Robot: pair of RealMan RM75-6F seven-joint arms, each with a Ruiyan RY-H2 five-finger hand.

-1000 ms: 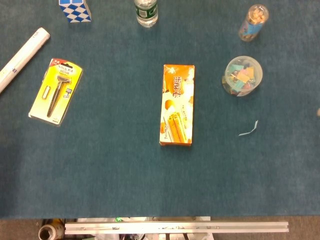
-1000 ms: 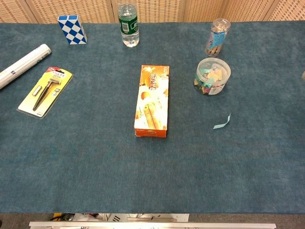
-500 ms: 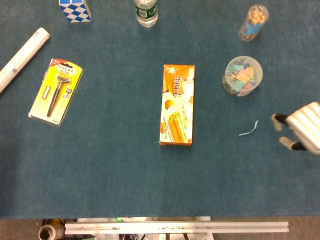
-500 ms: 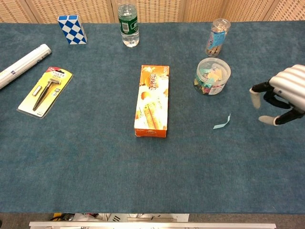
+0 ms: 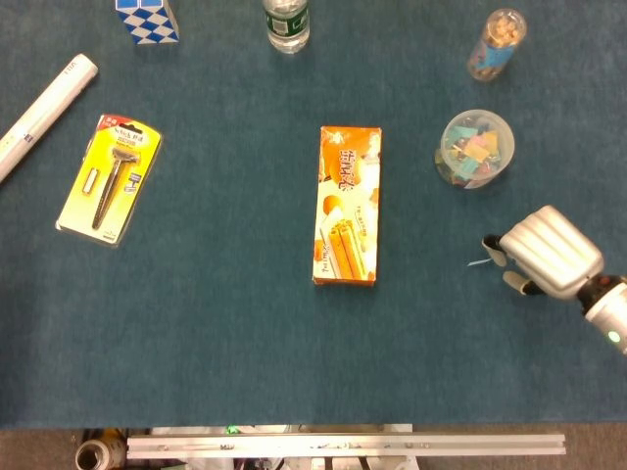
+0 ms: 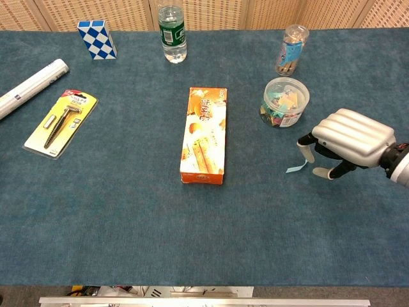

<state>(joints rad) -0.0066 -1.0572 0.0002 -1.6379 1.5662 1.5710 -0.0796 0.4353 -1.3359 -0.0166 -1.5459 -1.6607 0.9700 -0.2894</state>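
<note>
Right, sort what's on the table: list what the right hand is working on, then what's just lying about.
In hand:
right hand, fingers spread
pale blue paper strip, just under its fingers

Lying about:
orange snack box
clip tub
clear tube
water bottle
blue-white checked block
razor pack
white roll

No legible print on the orange box [image 5: 347, 206] or razor pack [image 5: 109, 177].

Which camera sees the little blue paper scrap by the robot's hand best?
The chest view: the paper scrap lies clear on the table beside the right hand. In the head view the hand covers nearly all of it, leaving a sliver.
</note>
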